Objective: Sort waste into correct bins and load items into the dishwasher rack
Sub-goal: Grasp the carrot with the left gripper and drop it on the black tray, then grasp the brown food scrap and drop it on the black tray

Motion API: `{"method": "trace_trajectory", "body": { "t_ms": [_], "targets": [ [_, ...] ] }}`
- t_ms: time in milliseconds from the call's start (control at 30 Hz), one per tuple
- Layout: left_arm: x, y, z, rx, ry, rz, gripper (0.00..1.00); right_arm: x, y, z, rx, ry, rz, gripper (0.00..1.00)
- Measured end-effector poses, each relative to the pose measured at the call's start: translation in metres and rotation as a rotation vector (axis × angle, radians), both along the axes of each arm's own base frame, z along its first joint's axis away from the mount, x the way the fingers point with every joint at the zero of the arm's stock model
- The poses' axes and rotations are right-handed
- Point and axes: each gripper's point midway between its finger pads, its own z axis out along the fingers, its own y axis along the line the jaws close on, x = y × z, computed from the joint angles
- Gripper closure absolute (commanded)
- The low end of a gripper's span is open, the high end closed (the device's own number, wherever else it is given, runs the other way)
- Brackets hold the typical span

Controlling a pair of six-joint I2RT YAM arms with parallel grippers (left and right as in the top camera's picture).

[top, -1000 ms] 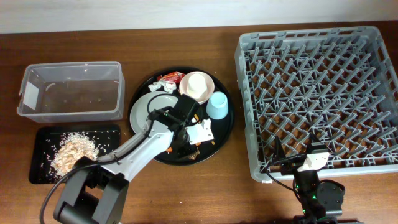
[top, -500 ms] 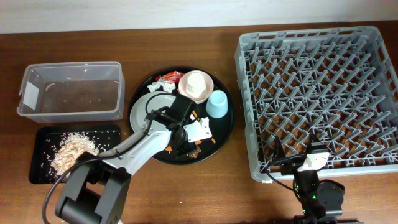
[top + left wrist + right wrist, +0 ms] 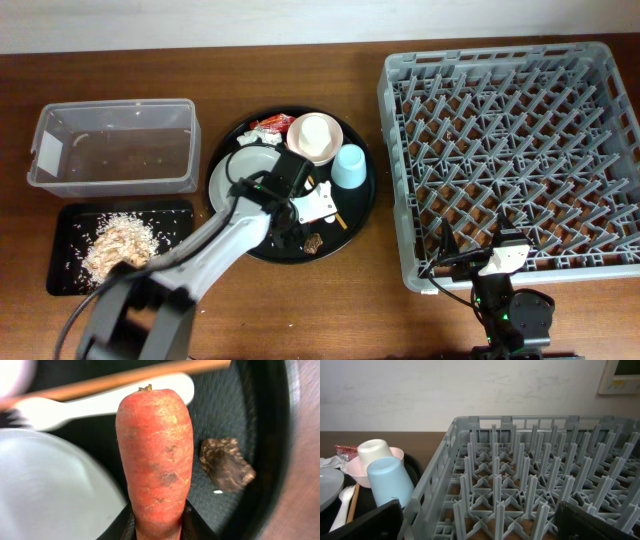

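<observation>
Orange stubby carrot [image 3: 155, 455] shows rough, dark-flecked skin.

Carrot [image 3: 155, 455] pinched btwn fingers [image 3: 120, 527]; behind it black tray [image 3: 260, 435] w/ fork [image 3: 90, 402], chopstick [image 3: 125, 379], brown scrap [image 3: 226, 464], plate [image 3: 50, 490]
</observation>
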Motion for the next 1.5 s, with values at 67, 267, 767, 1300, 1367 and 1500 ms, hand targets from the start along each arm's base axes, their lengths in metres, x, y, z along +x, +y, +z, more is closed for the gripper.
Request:
{"method": "trace_trajectory", "body": {
  "t_ms": [67, 267, 767, 1300, 1367, 1500],
  "targets": [
    [0.002, -0.007, 0.047, -0.107, -0.094, 0.039, 0.96, 0.000, 0.000, 0.000, 0.001, 0.000, 0.000, 0.01],
    [-0.004, 0.091, 0.112, -0.211, -0.161, 0.788, 0.99, 0.000, 0.000, 0.000, 0.000, 0.000, 0.000, 0.01],
    [-0.087, 0.349, 0.044, -0.330, -0.220, 2.358, 0.96, 0.000, 0.000, 0.000, 0.000, 0.000, 0.000, 0.01],
    [-0.033, 0.335, 0.078, -0.530, -0.184, 2.094, 0.55, 0.000, 0.000, 0.000, 0.000, 0.000, 0.000, 0.01],
    [0.000, 0.265, 0.124, -0.747, -0.128, 1.661, 0.55, 0.000, 0.000, 0.000, 0.000, 0.000, 0.000, 0.01],
    [0.000, 0.103, 0.132, -0.749, 0.081, 1.080, 0.54, 0.000, 0.000, 0.000, 0.000, 0.000, 0.000, 0.01]
  ]
}}
